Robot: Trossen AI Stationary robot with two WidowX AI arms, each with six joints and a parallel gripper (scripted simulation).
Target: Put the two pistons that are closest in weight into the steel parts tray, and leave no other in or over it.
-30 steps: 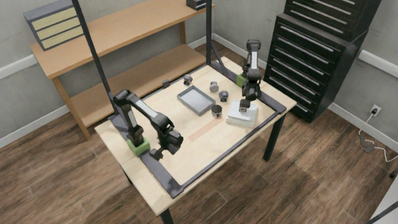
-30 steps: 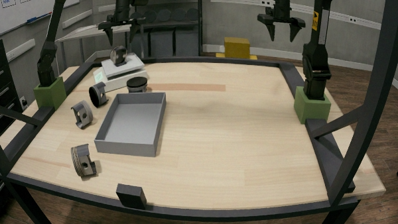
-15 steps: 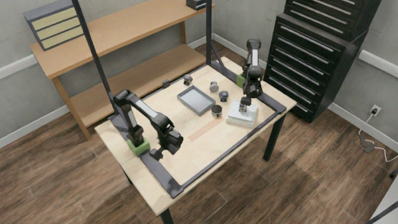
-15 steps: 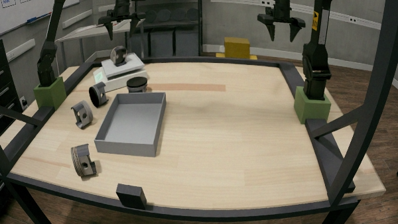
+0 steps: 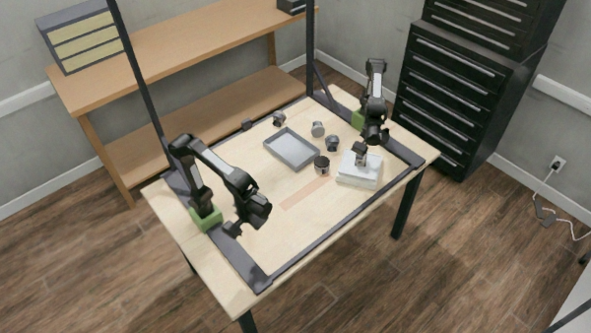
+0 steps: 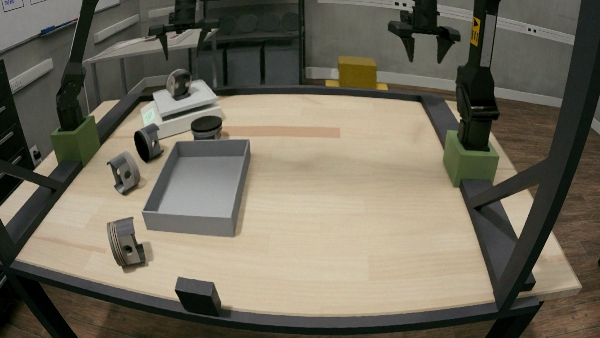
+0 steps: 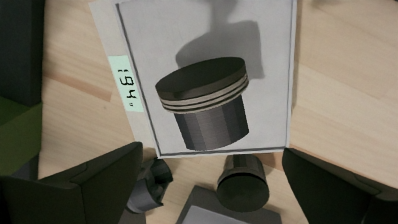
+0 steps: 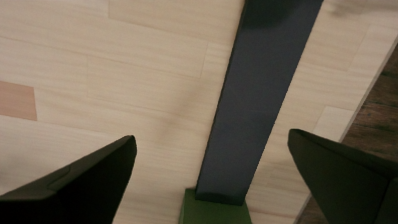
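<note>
left gripper (image 5: 372, 143) (image 6: 181, 57) (image 7: 212, 147) opened wide above weighed piston (image 5: 361, 159) (image 6: 179, 83) (image 7: 210, 107); scale (image 5: 345, 174) (image 6: 205, 92) (image 7: 270, 100) set near bench (image 5: 305, 217) (image 6: 325, 200) (image 7: 340, 65) (image 8: 140, 60) edge, exterior view's far side; right gripper (image 5: 248, 227) (image 6: 425, 61) (image 8: 212, 135) held wide

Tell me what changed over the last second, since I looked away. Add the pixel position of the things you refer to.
The left gripper (image 5: 371, 142) (image 6: 183, 57) (image 7: 213, 152) shifted slightly toward the top view's upper edge. Nothing was visibly grasped or released. The pistons, tray (image 5: 292, 148) (image 6: 197, 185), scale (image 5: 359, 178) (image 6: 187, 120) (image 7: 272, 120) and right arm look unchanged.
</note>
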